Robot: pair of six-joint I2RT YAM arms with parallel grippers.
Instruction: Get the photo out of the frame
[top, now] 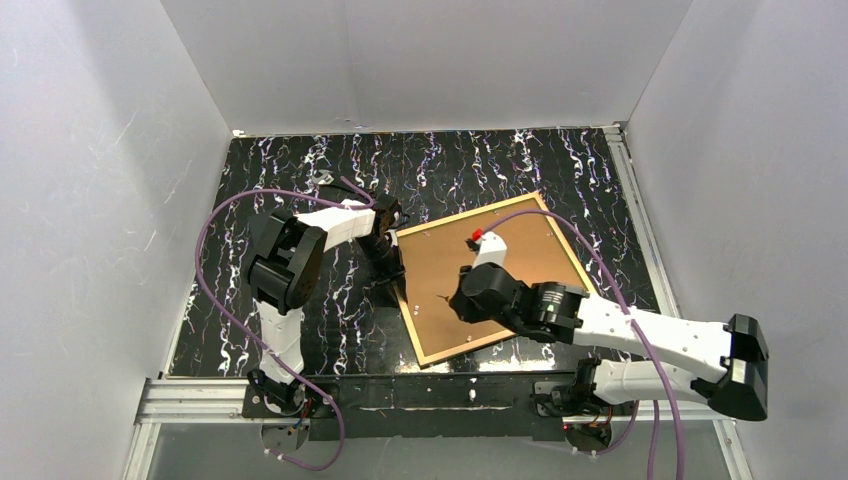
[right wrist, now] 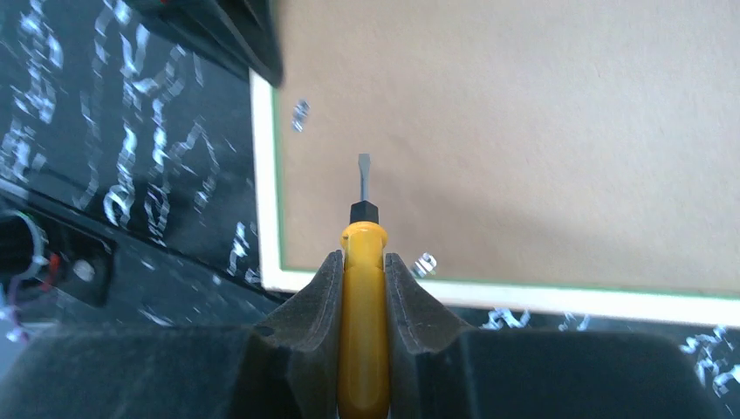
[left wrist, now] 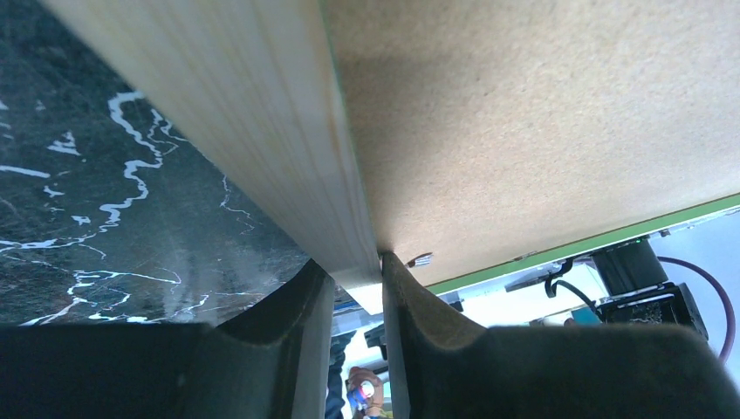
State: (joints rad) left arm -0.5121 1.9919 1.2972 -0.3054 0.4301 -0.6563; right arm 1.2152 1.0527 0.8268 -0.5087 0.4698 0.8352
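So, the frame (top: 470, 213) lies flat, back up, right of the middle of the table (top: 300, 160), turned cornerwise. I can't see the photo at all; I reckon it's face down under the brown backing board (top: 435, 265). My left gripper (left wrist: 353, 266) pinches the frame's left rail, fingers tight on the wood. My right gripper (right wrist: 363, 257) is clamped on a yellow screwdriver (right wrist: 364, 332), hanging over the board. What matters is that the blade points along bare board. In the wrist view the closest metal tab (right wrist: 425, 262) sits just right of my fingers by the rail, behind the tip. The right arm's nearer, so I'd guess it backs up first.
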